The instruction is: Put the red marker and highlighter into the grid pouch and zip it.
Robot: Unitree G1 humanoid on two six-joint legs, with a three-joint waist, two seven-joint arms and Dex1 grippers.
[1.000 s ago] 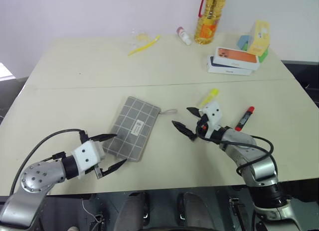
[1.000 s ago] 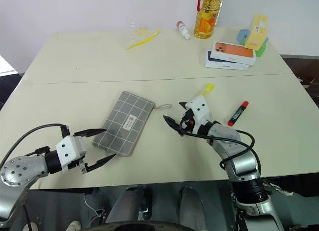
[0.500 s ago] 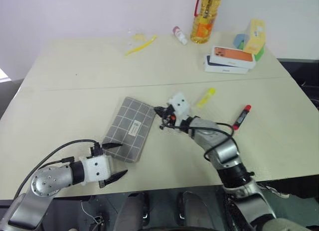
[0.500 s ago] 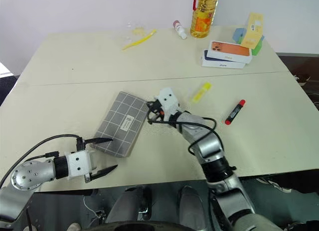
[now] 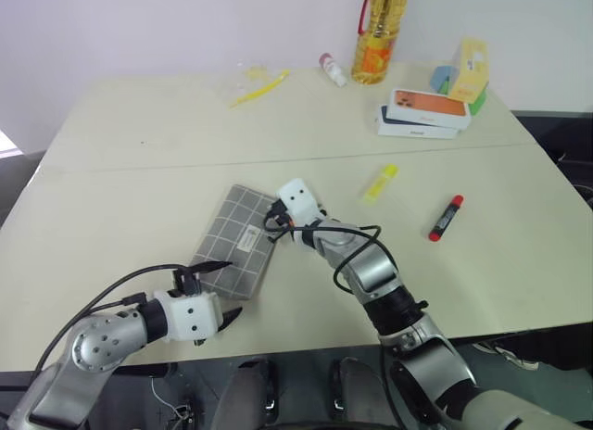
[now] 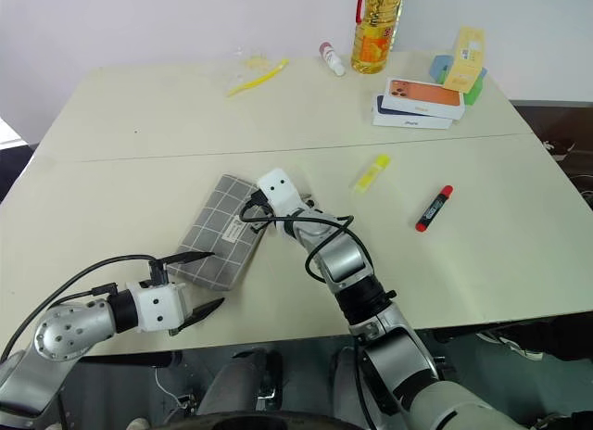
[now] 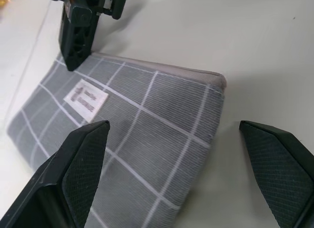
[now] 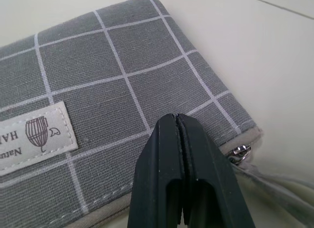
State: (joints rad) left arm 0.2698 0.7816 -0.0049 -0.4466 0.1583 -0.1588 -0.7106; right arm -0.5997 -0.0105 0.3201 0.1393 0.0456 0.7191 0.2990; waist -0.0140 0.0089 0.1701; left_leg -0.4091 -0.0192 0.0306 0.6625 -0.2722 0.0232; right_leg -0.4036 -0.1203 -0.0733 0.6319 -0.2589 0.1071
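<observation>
The right jaws (image 8: 182,139) are pressed together over the grid pouch (image 5: 236,243), at its zipper end, with nothing visibly pinched; the left jaws (image 7: 176,154) gape wide astride the opposite corner. To open it well, I would pin that corner and catch the pull loop (image 8: 267,176) just beside the tips. The right arm reaches forward and leftward, angled down. The highlighter (image 5: 380,183) and red marker (image 5: 445,218) lie well beyond on the desk (image 5: 139,124).
</observation>
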